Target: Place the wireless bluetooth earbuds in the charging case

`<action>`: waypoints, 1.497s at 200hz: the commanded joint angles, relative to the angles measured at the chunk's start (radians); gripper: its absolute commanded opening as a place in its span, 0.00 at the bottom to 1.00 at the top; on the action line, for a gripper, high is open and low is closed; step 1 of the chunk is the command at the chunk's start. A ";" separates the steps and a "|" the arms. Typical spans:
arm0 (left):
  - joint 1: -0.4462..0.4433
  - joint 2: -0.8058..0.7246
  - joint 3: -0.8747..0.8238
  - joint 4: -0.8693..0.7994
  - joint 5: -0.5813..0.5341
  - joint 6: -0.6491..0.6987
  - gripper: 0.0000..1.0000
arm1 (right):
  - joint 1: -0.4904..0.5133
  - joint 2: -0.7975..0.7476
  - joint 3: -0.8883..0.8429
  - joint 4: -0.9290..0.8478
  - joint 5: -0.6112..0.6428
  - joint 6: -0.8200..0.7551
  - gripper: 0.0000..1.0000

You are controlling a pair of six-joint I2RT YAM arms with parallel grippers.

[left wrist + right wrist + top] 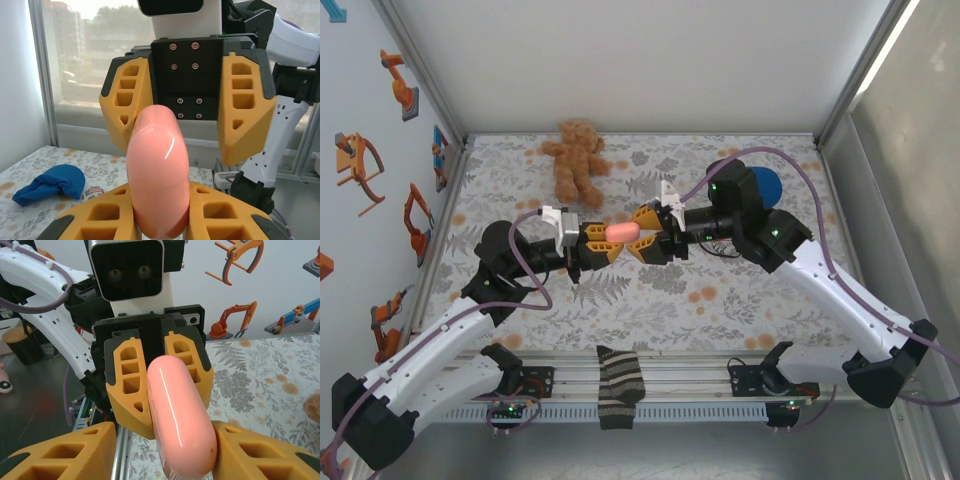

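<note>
A glossy pink charging case (621,232) hangs in the air above the middle of the table, closed, between the two grippers. My left gripper (608,244) is shut on one end of it, and in the left wrist view both orange fingers press the case (157,175). My right gripper (642,242) faces it from the other side and straddles the far end of the case (180,415). One right finger (260,455) touches the case, while the other finger (55,450) stands apart with a clear gap. The earbuds are out of view.
A brown teddy bear (577,160) lies at the back of the floral table. A blue cloth (763,185) sits at the back right behind the right arm. A striped sock (620,385) hangs over the near rail between the arm bases.
</note>
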 commanded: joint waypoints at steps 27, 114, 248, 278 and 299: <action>-0.004 0.000 0.006 0.011 0.010 0.013 0.18 | 0.016 0.006 0.048 0.045 -0.041 -0.007 0.38; -0.006 -0.004 0.006 0.011 0.007 0.016 0.25 | 0.019 0.004 0.043 0.033 -0.040 0.005 0.18; -0.007 -0.143 -0.072 -0.167 -0.167 0.069 0.66 | 0.017 -0.075 -0.006 -0.026 0.235 0.044 0.09; -0.006 -0.251 -0.097 -0.282 -0.258 0.118 0.74 | 0.010 -0.085 -0.048 -0.032 0.321 0.081 0.08; -0.006 -0.327 -0.103 -0.360 -0.325 0.150 0.80 | -0.005 -0.080 -0.076 -0.032 0.355 0.124 0.08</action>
